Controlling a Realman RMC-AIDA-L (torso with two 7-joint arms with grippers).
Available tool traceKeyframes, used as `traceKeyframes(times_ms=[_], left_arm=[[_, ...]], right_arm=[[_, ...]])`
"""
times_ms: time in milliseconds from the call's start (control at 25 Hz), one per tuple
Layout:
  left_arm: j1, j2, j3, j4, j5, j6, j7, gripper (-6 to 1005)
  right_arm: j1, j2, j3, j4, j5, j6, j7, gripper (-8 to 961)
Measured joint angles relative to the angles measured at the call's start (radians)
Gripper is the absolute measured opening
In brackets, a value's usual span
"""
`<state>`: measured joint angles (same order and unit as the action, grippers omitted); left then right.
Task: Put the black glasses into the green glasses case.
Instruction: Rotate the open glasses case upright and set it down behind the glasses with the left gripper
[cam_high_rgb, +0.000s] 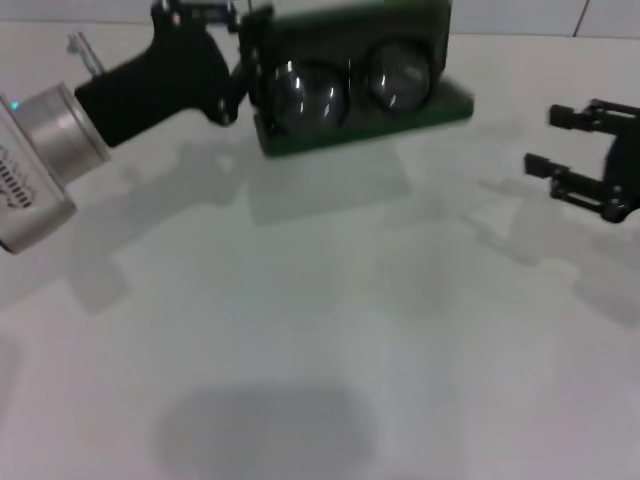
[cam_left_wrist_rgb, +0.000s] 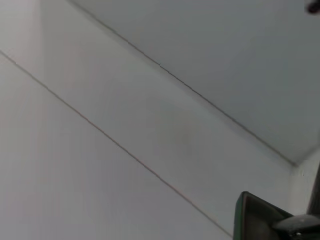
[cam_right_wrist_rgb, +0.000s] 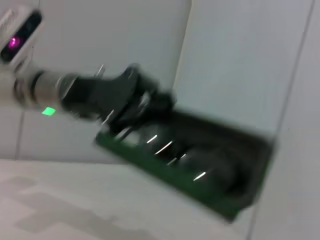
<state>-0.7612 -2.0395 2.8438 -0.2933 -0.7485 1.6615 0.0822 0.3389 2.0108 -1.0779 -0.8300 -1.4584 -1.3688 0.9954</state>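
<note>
The black glasses (cam_high_rgb: 350, 88) already lie inside the green glasses case (cam_high_rgb: 360, 125), their two round lenses showing against the dark lining of the open case, which the left tool holds up in the air above the white surface (cam_high_rgb: 320, 330). The lid stands up behind the lenses, and the left tool (cam_high_rgb: 240, 70) is at the case's left end, clenched on its raised edge, though its tips merge with the dark case. The right wrist view shows the same arrangement from the other side: the left tool (cam_right_wrist_rgb: 145, 102) at one end of the case (cam_right_wrist_rgb: 200, 190), with glints from the lenses (cam_right_wrist_rgb: 165, 147) in the tray. The right tool (cam_high_rgb: 575, 160) hangs well apart on the right, above the surface, released and grasping nothing, seemingly kept clear so the left arm can work alone. The placing looks essentially done; shutting the lid may remain.
</note>
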Motion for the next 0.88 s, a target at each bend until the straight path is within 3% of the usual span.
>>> traceKeyframes(times_ms=[240, 360, 520, 600, 720, 880], left_arm=[[0.040, -0.025, 0.000, 0.002, 0.099, -0.103, -0.019, 102], [0.051, -0.046, 0.000, 0.021, 0.092, -0.136, 0.027, 101], [0.060, -0.047, 0.000, 0.083, 0.068, -0.147, 0.088, 99], [0.060, -0.046, -0.002, 0.090, 0.061, -0.130, 0.094, 98], [0.074, -0.045, -0.003, 0.091, -0.025, 0.008, 0.138, 97], [0.075, -0.047, -0.002, 0.104, -0.106, 0.139, 0.348, 95]], right_arm=[[-0.032, 0.002, 0.150, 0.001, 0.049, -0.087, 0.005, 544], [-0.032, 0.001, 0.167, 0.002, 0.053, -0.091, 0.004, 544], [-0.022, 0.002, 0.159, 0.003, 0.044, -0.084, -0.002, 543], [-0.016, 0.002, 0.158, 0.005, 0.040, -0.081, -0.002, 543], [-0.014, 0.002, 0.157, 0.007, 0.039, -0.080, -0.002, 544], [-0.012, 0.002, 0.158, 0.010, 0.039, -0.083, -0.003, 544]])
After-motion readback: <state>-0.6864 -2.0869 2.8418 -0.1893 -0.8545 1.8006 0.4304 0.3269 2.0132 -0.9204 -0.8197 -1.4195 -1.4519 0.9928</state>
